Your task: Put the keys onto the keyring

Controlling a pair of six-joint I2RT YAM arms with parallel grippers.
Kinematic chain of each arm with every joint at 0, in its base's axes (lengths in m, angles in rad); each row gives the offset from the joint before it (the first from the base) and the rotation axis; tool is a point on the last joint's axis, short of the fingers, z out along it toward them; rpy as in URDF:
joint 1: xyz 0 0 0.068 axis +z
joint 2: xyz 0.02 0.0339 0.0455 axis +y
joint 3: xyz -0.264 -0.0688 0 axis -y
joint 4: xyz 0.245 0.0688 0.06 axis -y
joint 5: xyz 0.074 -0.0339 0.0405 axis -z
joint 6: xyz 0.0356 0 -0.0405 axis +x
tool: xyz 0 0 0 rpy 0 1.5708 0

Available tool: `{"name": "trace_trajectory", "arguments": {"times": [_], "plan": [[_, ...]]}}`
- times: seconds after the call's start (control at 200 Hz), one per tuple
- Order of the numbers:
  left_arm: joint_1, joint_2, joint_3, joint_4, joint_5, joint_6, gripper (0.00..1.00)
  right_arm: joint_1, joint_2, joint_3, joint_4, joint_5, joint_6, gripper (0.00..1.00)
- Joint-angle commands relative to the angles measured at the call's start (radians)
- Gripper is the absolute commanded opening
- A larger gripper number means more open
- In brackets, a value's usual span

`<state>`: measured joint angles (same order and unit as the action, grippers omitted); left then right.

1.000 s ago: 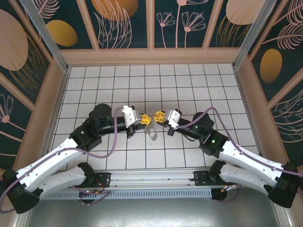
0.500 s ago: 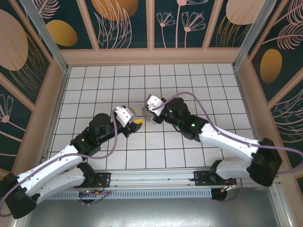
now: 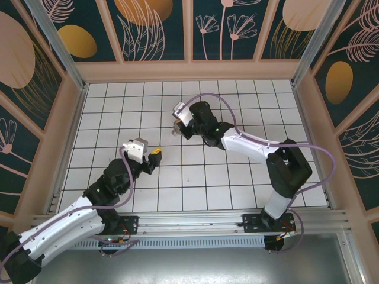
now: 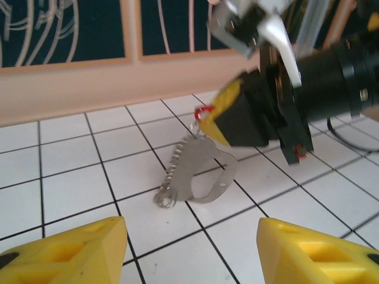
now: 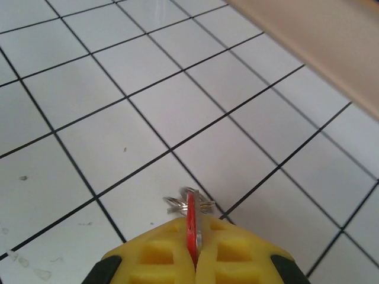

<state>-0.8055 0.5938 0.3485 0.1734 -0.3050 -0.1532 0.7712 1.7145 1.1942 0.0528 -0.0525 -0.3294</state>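
White tiled floor (image 4: 59, 148) lies under the right gripper (image 4: 228, 115), clamped on the keys (image 4: 204, 111), the keyring (image 4: 204, 171) just below, straight ahead of the spread-apart left gripper (image 4: 189, 236).

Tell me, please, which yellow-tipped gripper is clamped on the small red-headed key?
The right gripper: its yellow pads pinch the red-headed key, the pale oval keyring hanging beneath; the left gripper stands open and empty.
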Motion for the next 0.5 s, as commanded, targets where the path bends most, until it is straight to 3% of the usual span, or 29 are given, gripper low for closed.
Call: {"name": "trace_trajectory", "arguments": {"times": [0.0,0.495], "plan": [[0.005,-0.017,-0.011,0.066,-0.054,-0.012,0.60,-0.012,0.016,0.011,0.006,-0.031,0.058,0.00],[0.005,0.288,0.090,0.211,0.077,0.049,0.60,-0.087,-0.165,-0.365,0.057,-0.025,0.246,0.00]]}}
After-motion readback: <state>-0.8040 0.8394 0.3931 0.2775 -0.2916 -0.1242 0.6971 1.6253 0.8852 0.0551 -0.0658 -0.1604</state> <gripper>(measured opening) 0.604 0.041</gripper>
